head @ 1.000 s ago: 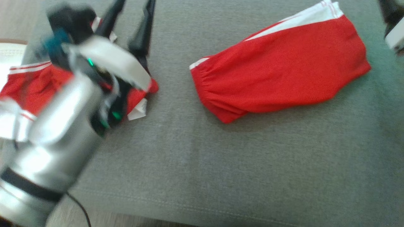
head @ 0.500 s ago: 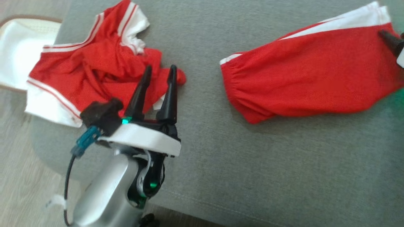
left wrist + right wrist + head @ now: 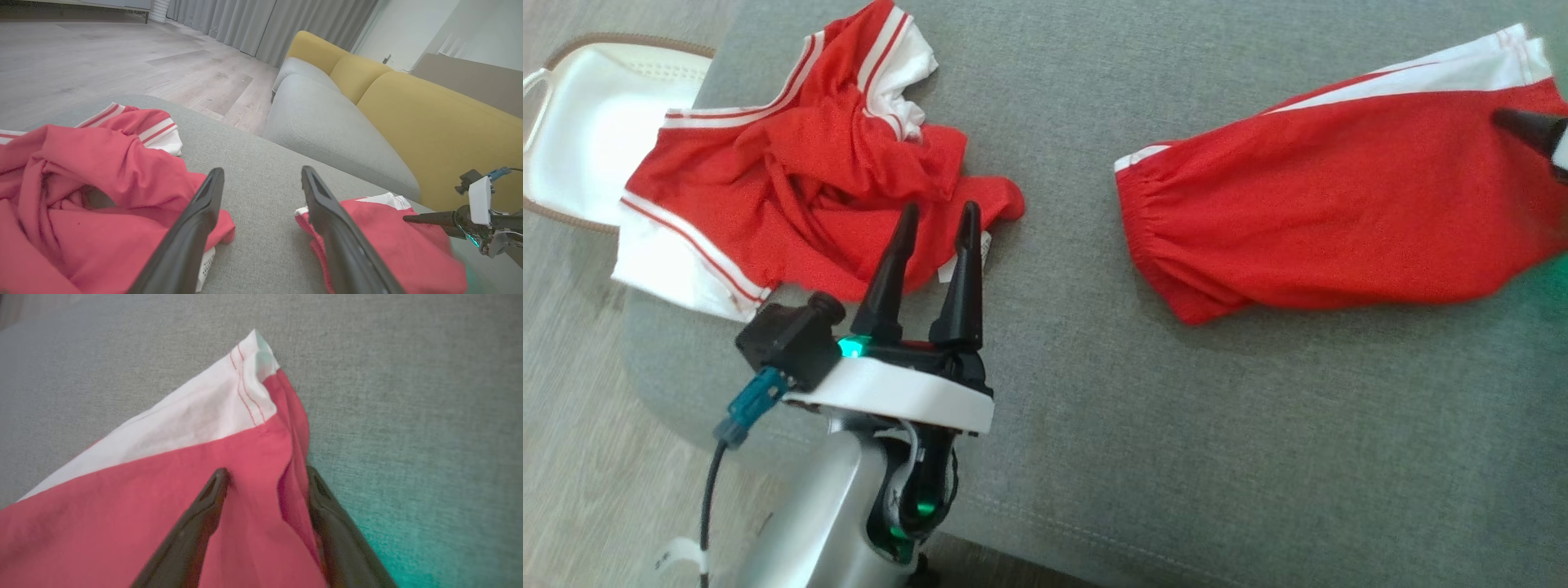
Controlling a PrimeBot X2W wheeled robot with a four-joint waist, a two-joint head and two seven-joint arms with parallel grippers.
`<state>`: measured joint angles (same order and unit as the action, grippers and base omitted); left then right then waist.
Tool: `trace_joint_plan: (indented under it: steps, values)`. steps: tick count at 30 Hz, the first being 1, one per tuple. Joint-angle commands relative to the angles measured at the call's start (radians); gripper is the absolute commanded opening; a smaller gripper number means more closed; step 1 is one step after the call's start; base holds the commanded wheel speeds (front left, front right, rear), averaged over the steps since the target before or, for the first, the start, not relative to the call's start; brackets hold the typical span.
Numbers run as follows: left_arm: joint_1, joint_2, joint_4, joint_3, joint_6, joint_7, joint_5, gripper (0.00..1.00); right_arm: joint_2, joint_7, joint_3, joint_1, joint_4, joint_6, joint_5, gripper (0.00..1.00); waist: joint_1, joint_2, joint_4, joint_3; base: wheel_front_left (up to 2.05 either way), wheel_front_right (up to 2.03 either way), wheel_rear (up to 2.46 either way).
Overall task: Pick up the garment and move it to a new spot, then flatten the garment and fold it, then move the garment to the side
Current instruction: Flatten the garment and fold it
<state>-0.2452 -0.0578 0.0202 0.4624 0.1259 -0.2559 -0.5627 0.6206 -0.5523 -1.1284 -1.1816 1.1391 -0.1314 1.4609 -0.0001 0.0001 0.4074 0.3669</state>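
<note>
folded red garment flat on the right of the grey cushion, its white-banded corner straddled by the wide-open right gripper; left gripper likewise spread at the edge of a crumpled red garment. risk: pinching only the top layer, undoing the fold.

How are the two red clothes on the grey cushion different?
The left garment is crumpled in a heap; the right garment lies smooth and flat. The left garment spills over the cushion edge; the right garment's white corner rests well inside it. Both are red with white trim.
</note>
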Motion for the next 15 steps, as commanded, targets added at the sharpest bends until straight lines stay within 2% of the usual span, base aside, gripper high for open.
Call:
trace_joint_plan:
  steps: [1,8,15]
  values:
    - [-0.003,-0.004,-0.025,-0.05,-0.007,-0.006,0.014,1.0,-0.01,0.022,-0.02,0.061,-0.03,0.001,-0.004,0.0,0.0001,-0.0001,-0.007,-0.002,0.0,0.0,0.0]
    - [-0.003,0.003,-0.009,-0.083,-0.024,-0.006,0.061,1.0,-0.015,0.2,-0.004,0.073,-0.085,0.001,-0.017,0.0,0.0001,-0.0001,-0.065,-0.039,0.0,0.0,0.0]
    - [0.012,0.003,0.009,-0.123,-0.036,-0.006,0.093,1.0,-0.023,0.266,0.001,0.11,-0.089,0.001,-0.008,0.0,0.0001,-0.0001,-0.152,-0.097,0.0,0.0,0.0]
